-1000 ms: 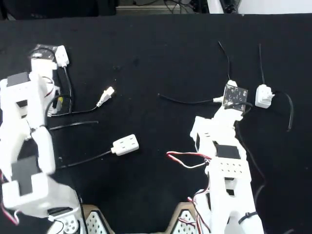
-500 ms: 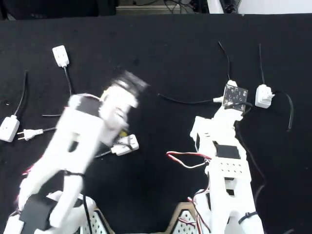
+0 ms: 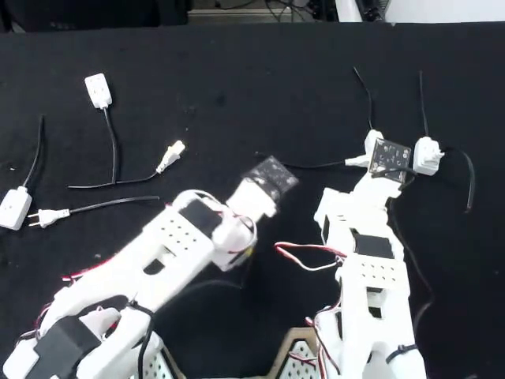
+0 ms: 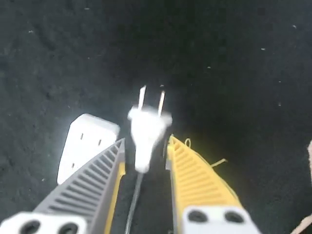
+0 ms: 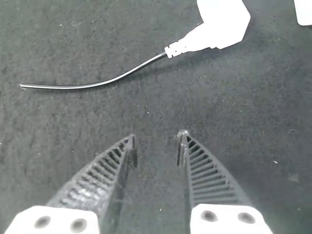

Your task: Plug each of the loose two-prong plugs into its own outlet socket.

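Observation:
My left gripper [image 4: 145, 141] is opening around a white two-prong plug [image 4: 146, 127], prongs pointing away and cord trailing back between the fingers. A white outlet socket [image 4: 87, 146] lies just beside the grey finger. In the high view the left arm [image 3: 197, 229] stretches to the table's middle and covers that socket. My right gripper [image 5: 156, 141] is open over bare cloth, short of a white plug [image 5: 222, 22] with a thin cord. That right plug [image 3: 371, 144] and an outlet [image 3: 427, 154] lie by the right arm's wrist.
On the left lie an outlet [image 3: 97, 89] with its cord, a loose plug [image 3: 171, 155], another outlet [image 3: 12, 207] and a plug [image 3: 43, 215]. A red and white wire [image 3: 304, 257] loops beside the right arm. Black cords cross the far right.
The left arm has swung from the far left to the table's middle, covering the middle outlet and uncovering the left outlet and plug. The right arm shifted slightly right.

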{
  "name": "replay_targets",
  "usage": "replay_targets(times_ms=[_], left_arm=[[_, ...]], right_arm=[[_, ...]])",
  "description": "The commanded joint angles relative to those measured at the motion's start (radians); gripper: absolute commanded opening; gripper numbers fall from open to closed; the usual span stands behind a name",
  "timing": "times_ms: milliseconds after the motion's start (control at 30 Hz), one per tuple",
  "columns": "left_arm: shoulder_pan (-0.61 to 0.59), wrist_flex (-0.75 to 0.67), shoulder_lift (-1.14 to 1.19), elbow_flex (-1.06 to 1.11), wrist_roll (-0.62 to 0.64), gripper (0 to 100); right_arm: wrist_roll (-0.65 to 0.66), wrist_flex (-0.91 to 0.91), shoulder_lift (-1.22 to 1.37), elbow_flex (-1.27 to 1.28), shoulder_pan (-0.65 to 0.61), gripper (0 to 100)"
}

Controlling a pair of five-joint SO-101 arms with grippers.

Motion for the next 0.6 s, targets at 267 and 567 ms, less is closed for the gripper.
replay_targets(times_ms=[267, 567], left_arm=[[-0.292, 0.112, -0.032, -0.133, -0.063, 15], [-0.677, 0.126, -0.025, -0.005, -0.094, 15]], right_arm=[[0.026, 0.006, -0.03, -0.061, -0.051, 14.0], [0.353, 0.072, -0.03, -0.031, -0.427, 13.8]])
